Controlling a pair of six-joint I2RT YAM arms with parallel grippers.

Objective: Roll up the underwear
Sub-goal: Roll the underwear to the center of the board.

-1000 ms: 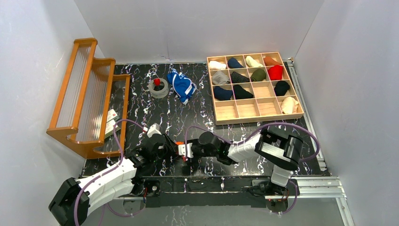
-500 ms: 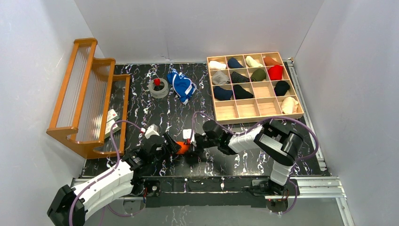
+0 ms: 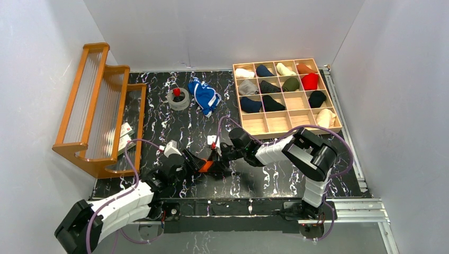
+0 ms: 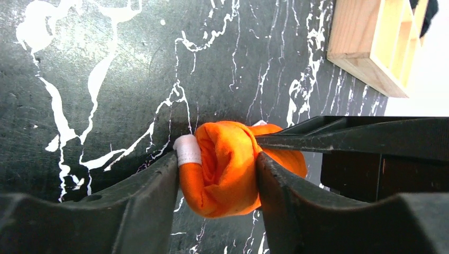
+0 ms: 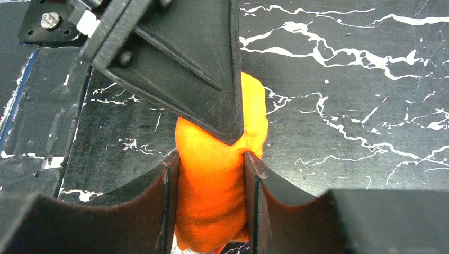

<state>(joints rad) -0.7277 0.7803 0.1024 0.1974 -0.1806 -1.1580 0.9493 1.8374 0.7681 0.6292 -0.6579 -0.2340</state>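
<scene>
The black marbled table (image 3: 174, 131) is carrying a wooden rack (image 3: 95, 114) at left, a tape roll (image 3: 181, 102) and blue underwear (image 3: 205, 97) at upper centre, and a wooden compartment tray (image 3: 269, 123) upper right.

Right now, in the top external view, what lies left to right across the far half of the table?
Orange wooden rack with clear slats, grey ring holding a red cap, royal blue white-striped fabric underwear, wooden compartment tray.

Nothing legible anywhere at this moment. The white card (image 3: 125, 132) at the left edge of the surface (image 3: 174, 121) carries a red mark, too small to read. The white trim (image 4: 188, 151) on the orange underwear (image 4: 227, 169) shows no letters in the left wrist view.
</scene>
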